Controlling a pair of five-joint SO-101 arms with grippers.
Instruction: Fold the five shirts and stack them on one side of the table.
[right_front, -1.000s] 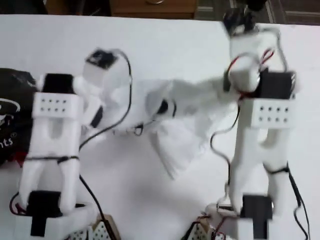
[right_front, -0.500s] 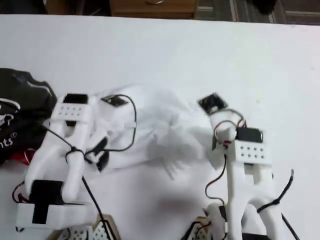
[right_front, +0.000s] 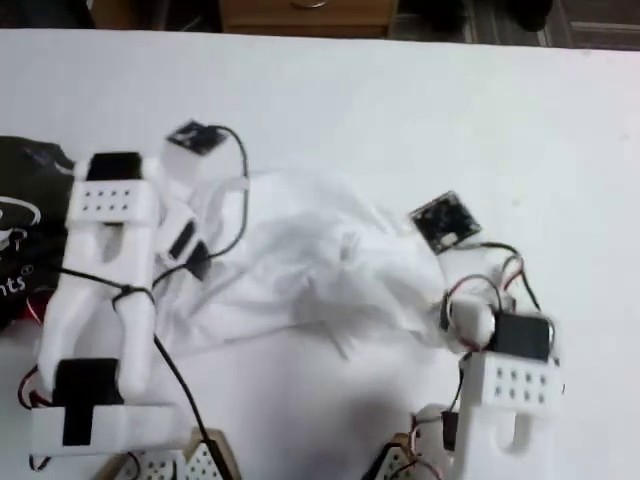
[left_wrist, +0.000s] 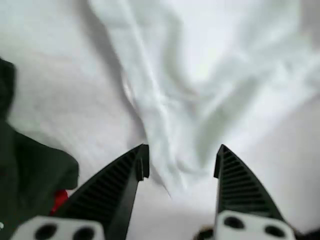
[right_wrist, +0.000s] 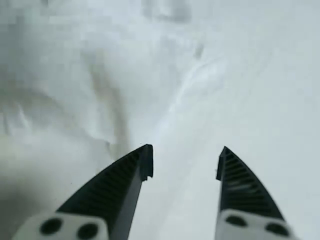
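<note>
We see the right arm (right_front: 500, 370) pulled back to lower right — the crumpled white cloth shirt (right_front: 320, 265) lies mid-frame, left gripper (left_wrist: 180, 160) and right gripper (right_wrist: 184, 161) both gaping wide at its edges.

white table (right_front: 420, 110), wooden furniture (right_front: 305, 15) behind

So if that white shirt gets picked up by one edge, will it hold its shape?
Probably not: the white shirt lies in soft crumpled folds, so it should droop. It looks thin, so pushing would likely bunch it, not slide it.
</note>
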